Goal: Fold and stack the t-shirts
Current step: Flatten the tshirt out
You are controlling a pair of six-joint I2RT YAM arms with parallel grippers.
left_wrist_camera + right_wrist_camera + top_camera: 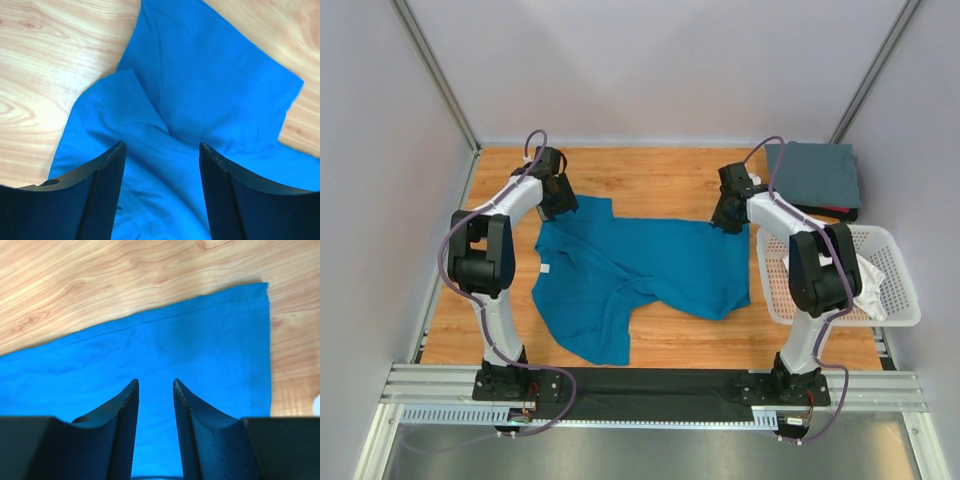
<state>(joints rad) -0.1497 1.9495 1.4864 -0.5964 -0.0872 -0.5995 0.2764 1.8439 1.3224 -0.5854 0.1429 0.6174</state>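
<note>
The teal-blue t-shirt [640,268] lies spread and rumpled on the wooden table, one sleeve folded over at the near left. My left gripper [558,207] is open just above its far left corner; in the left wrist view [161,146] the cloth [210,85] lies under the wide-apart jaws. My right gripper [726,218] hovers at the shirt's far right corner, jaws narrowly open and empty [155,382] over the hem [200,340]. The slate grey t-shirt [813,173] lies folded at the back right. The white t-shirt [872,285] is bunched in the basket.
A white lattice basket [907,282] stands at the table's right edge, beside the right arm. A black strip [650,382] runs along the near edge between the arm bases. Walls and metal posts enclose the table on three sides.
</note>
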